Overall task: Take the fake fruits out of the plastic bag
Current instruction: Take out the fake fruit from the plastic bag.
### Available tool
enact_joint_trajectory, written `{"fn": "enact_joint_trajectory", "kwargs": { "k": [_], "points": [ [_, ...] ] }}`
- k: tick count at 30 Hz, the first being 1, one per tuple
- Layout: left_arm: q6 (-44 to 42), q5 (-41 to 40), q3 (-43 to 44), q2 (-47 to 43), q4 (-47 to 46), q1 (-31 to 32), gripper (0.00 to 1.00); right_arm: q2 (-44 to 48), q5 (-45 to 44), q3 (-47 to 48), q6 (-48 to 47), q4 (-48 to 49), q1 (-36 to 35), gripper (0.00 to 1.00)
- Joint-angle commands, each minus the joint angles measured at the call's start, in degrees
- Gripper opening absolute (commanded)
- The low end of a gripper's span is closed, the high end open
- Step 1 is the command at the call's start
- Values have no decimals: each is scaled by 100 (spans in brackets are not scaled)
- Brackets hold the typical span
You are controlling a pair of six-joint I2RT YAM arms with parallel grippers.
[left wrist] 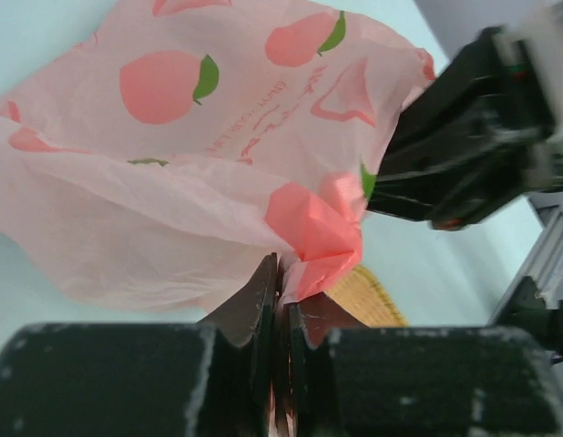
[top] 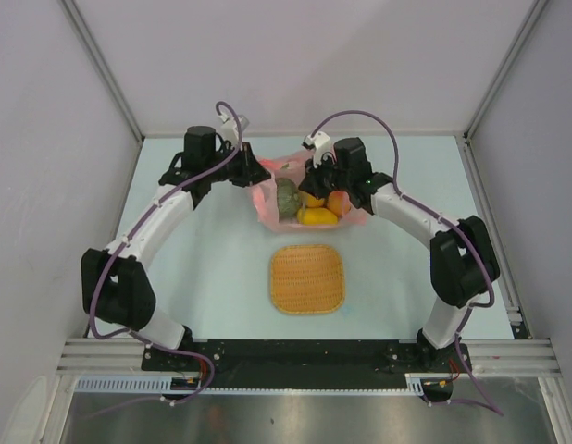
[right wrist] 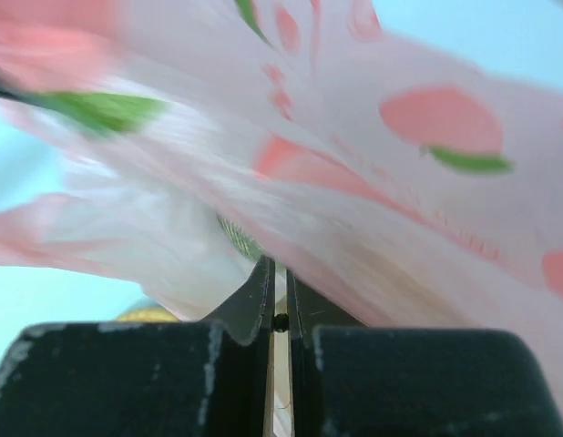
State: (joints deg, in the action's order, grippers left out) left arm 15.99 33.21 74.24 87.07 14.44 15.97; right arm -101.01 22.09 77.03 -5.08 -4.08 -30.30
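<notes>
The pink plastic bag [top: 270, 199] lies at the table's far middle with its mouth open upward. Inside it show the grey-green melon [top: 288, 197], the yellow mango [top: 317, 217] and small orange fruits [top: 338, 203]. No apple shows. My left gripper [top: 258, 174] is shut on the bag's left edge; in the left wrist view its jaws [left wrist: 281, 273] pinch a bunched red fold of the bag [left wrist: 199, 137]. My right gripper [top: 316, 172] is shut inside the bag. The right wrist view shows a bit of melon [right wrist: 238, 238] and mango [right wrist: 145, 314] under the film.
A square woven orange-tan mat [top: 307, 278] lies on the table nearer the arm bases; its corner shows in the left wrist view [left wrist: 377, 299]. The right arm's black wrist [left wrist: 473, 137] is close beside the left gripper. White walls enclose the table.
</notes>
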Motion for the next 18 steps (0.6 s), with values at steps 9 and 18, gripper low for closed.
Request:
{"fn": "enact_joint_trajectory", "kwargs": {
  "k": [9, 18],
  "points": [
    [-1247, -517, 917, 557, 543, 73, 6, 871, 1447, 1146, 86, -145, 60, 0],
    [-1081, -588, 645, 522, 332, 240, 7, 1672, 1834, 1411, -493, -1744, -81, 0]
  ]
}}
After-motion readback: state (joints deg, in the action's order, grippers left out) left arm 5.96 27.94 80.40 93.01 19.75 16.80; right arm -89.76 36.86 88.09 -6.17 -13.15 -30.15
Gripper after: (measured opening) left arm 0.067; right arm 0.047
